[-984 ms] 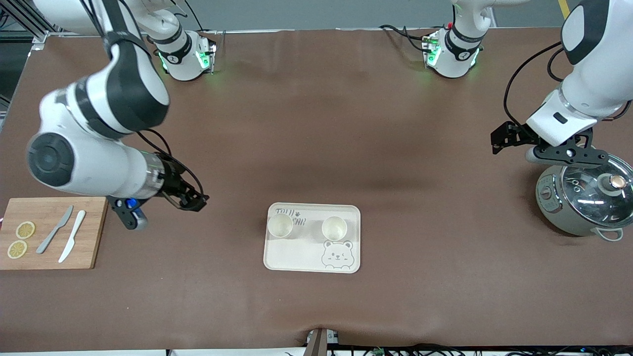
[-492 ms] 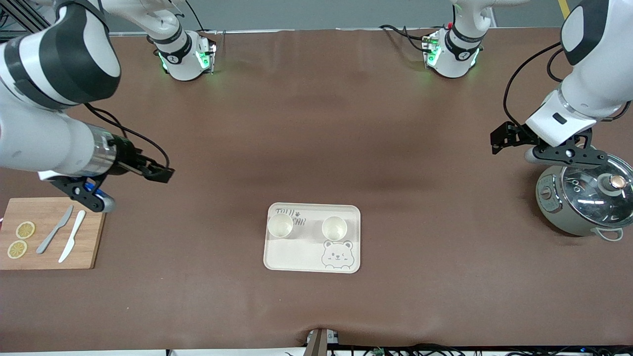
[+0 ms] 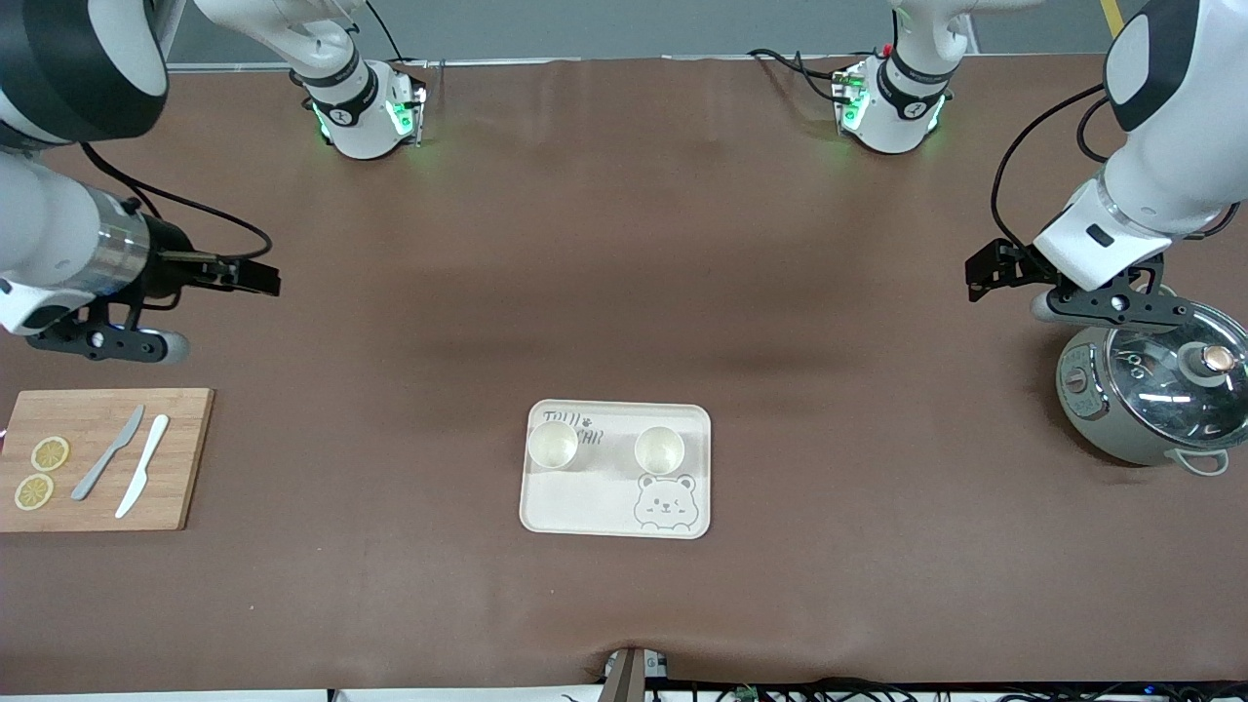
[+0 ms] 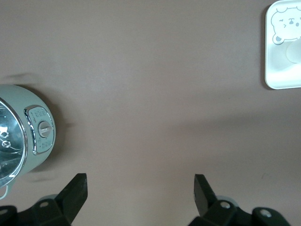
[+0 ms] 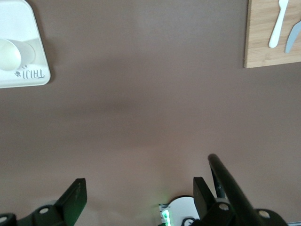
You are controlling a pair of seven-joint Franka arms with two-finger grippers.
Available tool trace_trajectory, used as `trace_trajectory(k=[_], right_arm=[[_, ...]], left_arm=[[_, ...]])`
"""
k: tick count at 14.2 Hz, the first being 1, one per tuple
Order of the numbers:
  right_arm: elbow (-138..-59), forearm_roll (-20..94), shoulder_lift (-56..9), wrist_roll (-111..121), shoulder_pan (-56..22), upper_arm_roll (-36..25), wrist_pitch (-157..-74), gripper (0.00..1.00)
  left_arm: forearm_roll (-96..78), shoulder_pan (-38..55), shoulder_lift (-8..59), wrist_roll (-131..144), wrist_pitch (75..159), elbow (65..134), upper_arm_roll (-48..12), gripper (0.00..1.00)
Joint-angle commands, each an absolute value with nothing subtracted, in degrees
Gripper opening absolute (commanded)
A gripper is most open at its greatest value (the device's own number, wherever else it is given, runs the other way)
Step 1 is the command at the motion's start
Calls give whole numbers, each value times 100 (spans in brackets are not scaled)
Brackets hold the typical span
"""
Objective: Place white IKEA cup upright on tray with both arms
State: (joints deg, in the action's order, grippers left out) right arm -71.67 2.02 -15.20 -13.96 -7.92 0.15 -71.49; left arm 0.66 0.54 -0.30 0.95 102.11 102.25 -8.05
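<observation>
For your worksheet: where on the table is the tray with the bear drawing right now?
In the front view, the tray lies mid-table toward the camera's edge, between the cutting board and the cooker, carrying two upright cups.

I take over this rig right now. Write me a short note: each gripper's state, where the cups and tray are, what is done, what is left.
Left gripper: open, empty, over bare table beside the cooker.
Right gripper: open, empty, over bare table toward the right arm's end, above the cutting board in the front view.
Tray: mid-table, near the front camera.
Two white cups: upright on the tray, side by side.
Done: cups placed, both arms clear.
Left: nothing visible.
</observation>
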Motion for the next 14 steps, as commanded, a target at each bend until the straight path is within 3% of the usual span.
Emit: trace_trajectory(k=[1, 6, 9, 14], right_arm=[[-7663, -35, -995, -1187, -642, 149, -7189, 100], [-8269, 26, -467, 157, 26, 141, -7408, 100], [-9417, -26, 358, 594, 157, 80, -8451, 100], [-9291, 44, 387, 1081, 132, 70, -8534, 100]], left_arm=[[141, 26, -26, 158, 10116, 10178, -861, 100], [132, 18, -35, 176, 10099, 10178, -861, 100], [132, 18, -35, 176, 10090, 10186, -861, 100], [132, 9, -35, 176, 10090, 10187, -861, 100]])
